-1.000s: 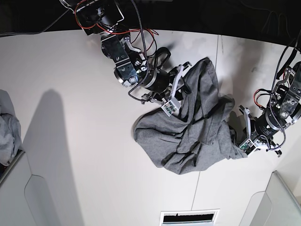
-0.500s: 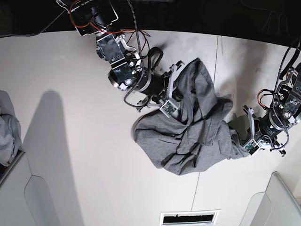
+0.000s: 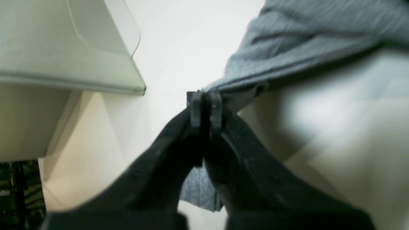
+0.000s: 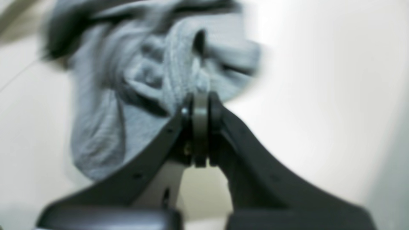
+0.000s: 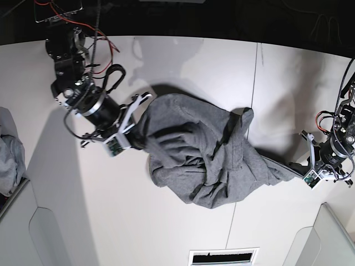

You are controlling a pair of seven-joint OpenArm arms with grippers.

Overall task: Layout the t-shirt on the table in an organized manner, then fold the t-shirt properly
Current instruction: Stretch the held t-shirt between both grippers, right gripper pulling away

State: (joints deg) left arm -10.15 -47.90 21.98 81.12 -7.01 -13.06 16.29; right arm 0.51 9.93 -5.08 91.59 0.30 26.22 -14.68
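Left wrist view: left gripper (image 3: 206, 107) pinched tight on a seamed edge of the t-shirt (image 3: 306, 35), fingers (image 3: 195, 108) closed with cloth trapped between them. Grey fabric running up and right from the tips; another scrap of it showing low between the two dark finger bodies. Pale bin (image 3: 64, 48) with a rounded corner at upper left, standing on the white table (image 3: 335, 127).

Right wrist view: heavily blurred. Right gripper (image 4: 199, 111) clamped shut, a fold of the t-shirt (image 4: 134, 83) seemingly caught at the tips; rest of the cloth bunched and wrinkled beyond, up and left. Bare table (image 4: 319, 80) to the right.

Base view: t-shirt (image 5: 205, 158) crumpled near the middle of the table (image 5: 138, 221), drawn out sideways between both arms. Right gripper (image 5: 133, 138) holding the shirt's left end, toward the far left corner. Left gripper (image 5: 302, 169) holding a thin stretched tail of cloth near the right edge. Thin dark seam (image 5: 252, 83) crossing the tabletop behind the shirt. Paler grey cloth bundle (image 5: 8, 149) at the left edge. Grey bins at the near left (image 5: 50, 233) and near right (image 5: 333, 238) corners.
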